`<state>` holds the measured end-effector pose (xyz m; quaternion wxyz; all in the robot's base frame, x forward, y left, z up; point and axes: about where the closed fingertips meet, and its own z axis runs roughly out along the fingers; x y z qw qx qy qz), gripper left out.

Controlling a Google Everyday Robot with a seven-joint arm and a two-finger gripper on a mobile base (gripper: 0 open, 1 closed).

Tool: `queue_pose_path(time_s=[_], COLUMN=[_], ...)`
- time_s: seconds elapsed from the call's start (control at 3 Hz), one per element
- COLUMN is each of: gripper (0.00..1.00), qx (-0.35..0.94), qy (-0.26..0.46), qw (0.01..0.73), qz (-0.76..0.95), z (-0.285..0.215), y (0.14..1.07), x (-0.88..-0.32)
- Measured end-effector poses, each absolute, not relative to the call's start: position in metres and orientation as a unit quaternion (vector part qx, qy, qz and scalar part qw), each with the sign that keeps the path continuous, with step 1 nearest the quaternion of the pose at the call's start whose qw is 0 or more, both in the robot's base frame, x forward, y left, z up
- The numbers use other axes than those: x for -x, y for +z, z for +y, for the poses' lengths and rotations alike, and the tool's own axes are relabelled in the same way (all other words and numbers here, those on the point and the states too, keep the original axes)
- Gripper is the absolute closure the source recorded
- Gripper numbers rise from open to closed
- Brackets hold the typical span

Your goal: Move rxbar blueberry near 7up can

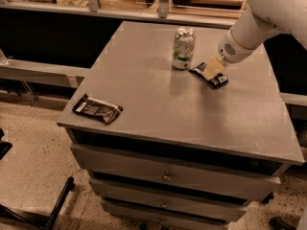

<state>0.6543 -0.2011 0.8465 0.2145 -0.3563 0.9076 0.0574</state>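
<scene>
The 7up can (183,48), green and white with a silver top, stands upright at the back middle of the grey cabinet top (158,104). The rxbar blueberry (219,80), a dark blue wrapper, lies low on the top just right of the can, a small gap apart from it. My gripper (212,67) reaches down from the upper right on the white arm (259,23) and is opening just over the bar.
A black-brown wrapped bar (97,109) lies at the front left corner of the top. The cabinet has several drawers (165,176) below. A counter with a rail (96,8) runs behind. A dark stand base (53,210) sits on the floor at left.
</scene>
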Motion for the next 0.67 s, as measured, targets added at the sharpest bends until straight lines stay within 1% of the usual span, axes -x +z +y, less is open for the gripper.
queue_pose_path(time_s=[0.33, 0.67], gripper=[0.00, 0.00], qx=[0.357, 0.357], qy=[0.058, 0.058], qw=[0.213, 0.213], qz=[0.908, 0.908], z=[-0.1997, -0.1997], y=[0.8445, 0.8444], x=[-0.6545, -0.6545])
